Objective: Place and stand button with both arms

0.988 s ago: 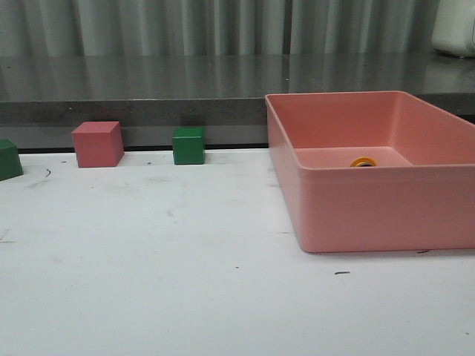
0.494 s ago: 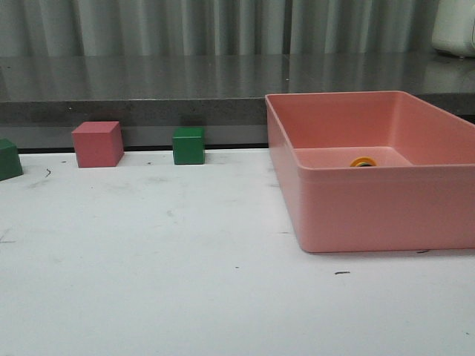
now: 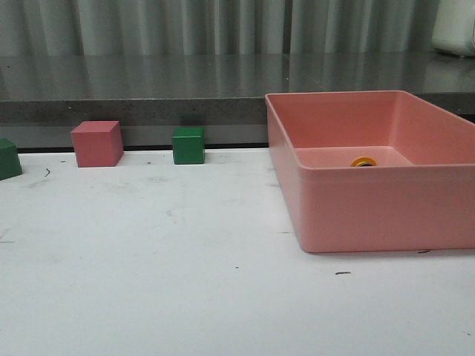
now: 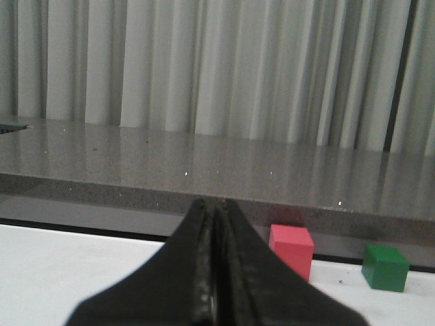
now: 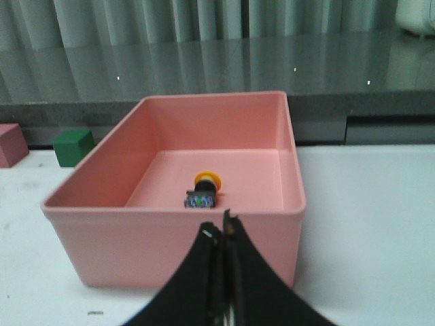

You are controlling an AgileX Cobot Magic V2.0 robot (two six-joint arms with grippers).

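In the front view a pink bin (image 3: 371, 200) fills the right half of the frame on the white bench (image 3: 163, 274). The button (image 3: 364, 162) lies on the bin's floor, only its yellow cap peeking over the near wall; the right wrist view shows it on its side near the frame's centre. A pink cube (image 3: 97, 143) and a green cube (image 3: 188, 145) sit at upper left, well apart from the bin, with another green block (image 3: 9, 159) at the left edge. The left pincer (image 4: 216, 272) is closed on nothing. The right pincer (image 5: 222, 272) is likewise closed and empty, raised above the bench well back from the bin.
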